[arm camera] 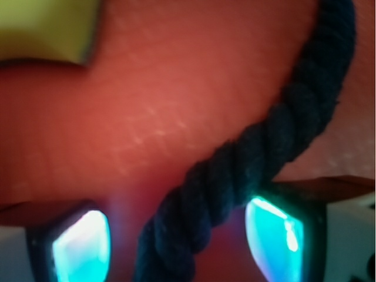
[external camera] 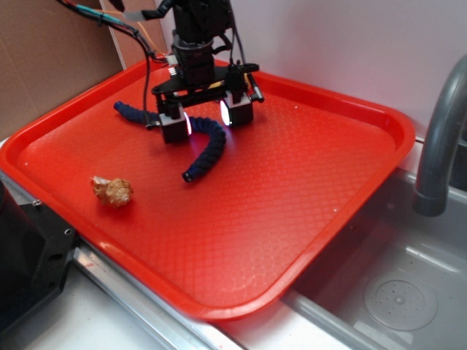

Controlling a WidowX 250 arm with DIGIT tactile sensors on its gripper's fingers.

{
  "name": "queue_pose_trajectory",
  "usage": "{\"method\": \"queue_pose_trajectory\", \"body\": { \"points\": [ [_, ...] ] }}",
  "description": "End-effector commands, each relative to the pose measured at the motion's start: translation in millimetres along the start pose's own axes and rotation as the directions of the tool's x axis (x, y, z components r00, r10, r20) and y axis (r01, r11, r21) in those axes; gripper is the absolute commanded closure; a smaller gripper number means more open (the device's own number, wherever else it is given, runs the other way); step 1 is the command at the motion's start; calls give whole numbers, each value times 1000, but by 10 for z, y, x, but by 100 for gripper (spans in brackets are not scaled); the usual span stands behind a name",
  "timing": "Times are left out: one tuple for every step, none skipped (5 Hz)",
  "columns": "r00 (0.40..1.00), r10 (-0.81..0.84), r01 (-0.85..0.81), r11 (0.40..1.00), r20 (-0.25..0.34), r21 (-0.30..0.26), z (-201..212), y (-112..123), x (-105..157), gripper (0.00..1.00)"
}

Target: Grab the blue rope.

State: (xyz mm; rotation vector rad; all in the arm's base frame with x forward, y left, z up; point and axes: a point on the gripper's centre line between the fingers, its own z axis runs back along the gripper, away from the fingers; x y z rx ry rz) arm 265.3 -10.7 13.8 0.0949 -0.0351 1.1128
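Note:
The blue rope (external camera: 208, 149) is a thick, dark navy twisted cord lying in a curve on the red tray (external camera: 306, 189), toward its back left. My gripper (external camera: 206, 122) is lowered over the rope's middle, open, with one finger on each side of it. In the wrist view the rope (arm camera: 247, 164) runs diagonally between the two glowing pads (arm camera: 82, 244), with a gap on both sides. One rope end pokes out left of the gripper and the other end lies nearer the tray's middle.
A small tan crumpled object (external camera: 112, 191) sits on the tray's left side. A grey faucet (external camera: 441, 138) and a sink basin (external camera: 398, 292) lie to the right. Brown cardboard (external camera: 51, 58) stands behind the tray at left. A yellow-green shape (arm camera: 47, 29) shows at the wrist view's top left.

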Motion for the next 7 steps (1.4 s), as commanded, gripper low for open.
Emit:
{"method": "queue_pose_trajectory", "body": {
  "points": [
    [978, -209, 209, 978, -8, -10, 225, 280, 17, 100],
    [923, -384, 384, 923, -22, -26, 543, 478, 83, 100],
    [854, -515, 508, 856, -79, -90, 803, 798, 10, 100],
    [793, -606, 609, 792, 70, -43, 1293, 1085, -92, 100],
    [778, -610, 627, 770, 151, -121, 1754, 1268, -144, 100],
    [771, -616, 635, 761, 161, -134, 2216, 1239, -116, 100],
    [773, -611, 631, 768, 173, -108, 2187, 1132, -61, 100]
  ]
}}
